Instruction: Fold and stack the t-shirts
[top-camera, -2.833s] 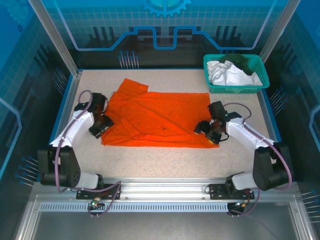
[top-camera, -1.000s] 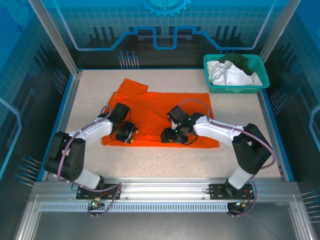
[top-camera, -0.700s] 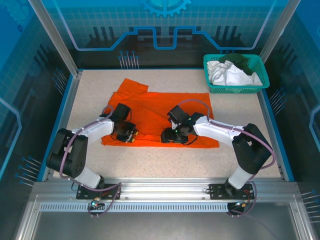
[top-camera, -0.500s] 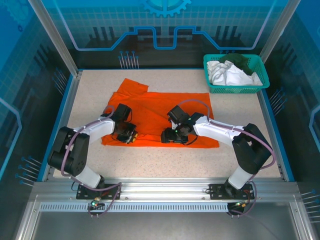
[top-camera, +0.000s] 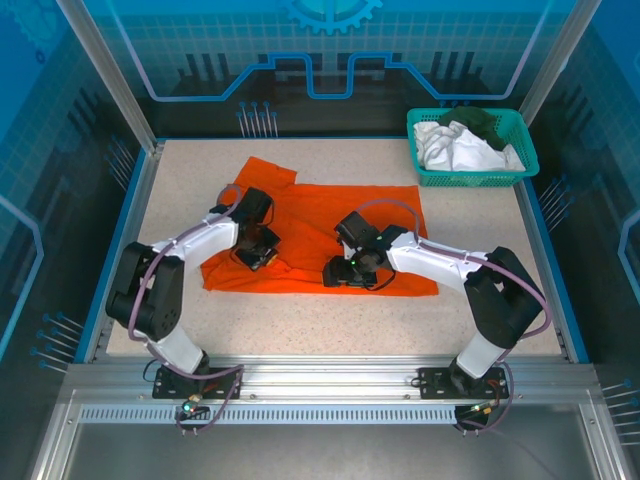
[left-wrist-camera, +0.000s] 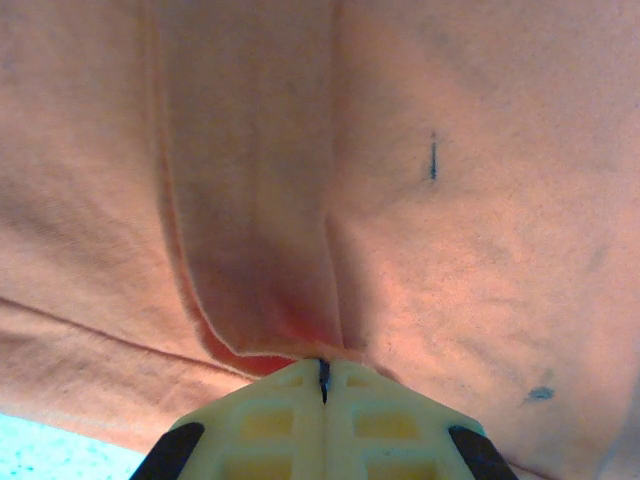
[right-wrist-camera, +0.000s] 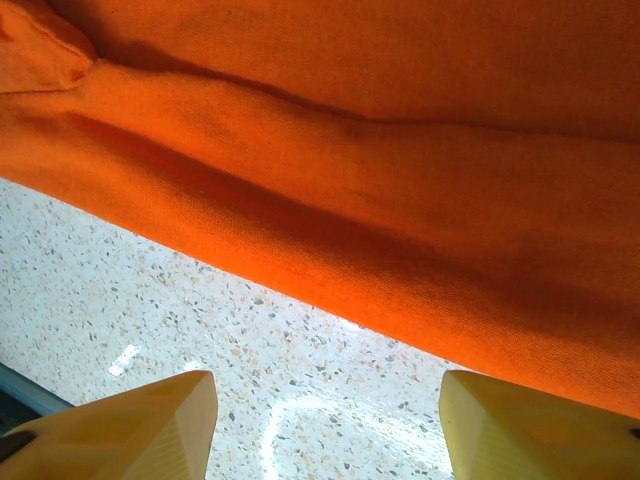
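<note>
Left fingers (left-wrist-camera: 322, 388) just clamped shut on a raised pleat of the bright orange soft-fabric t-shirt (top-camera: 330, 225). A second ago they were apart, nearer its hem. We read that as grip secured and the fold ready to start. Right fingers (top-camera: 338, 272) are a little narrower: partly open, holding nothing, at the shirt's near hem. The shirt lies spread in the middle of the speckled glossy table (top-camera: 400, 320); thin matte knit, limp, creases easily. Crumpled white t-shirts (top-camera: 450, 150) and a dark green t-shirt (top-camera: 480, 120) sit in the teal plastic mesh basket (top-camera: 470, 181) at the far right corner.
</note>
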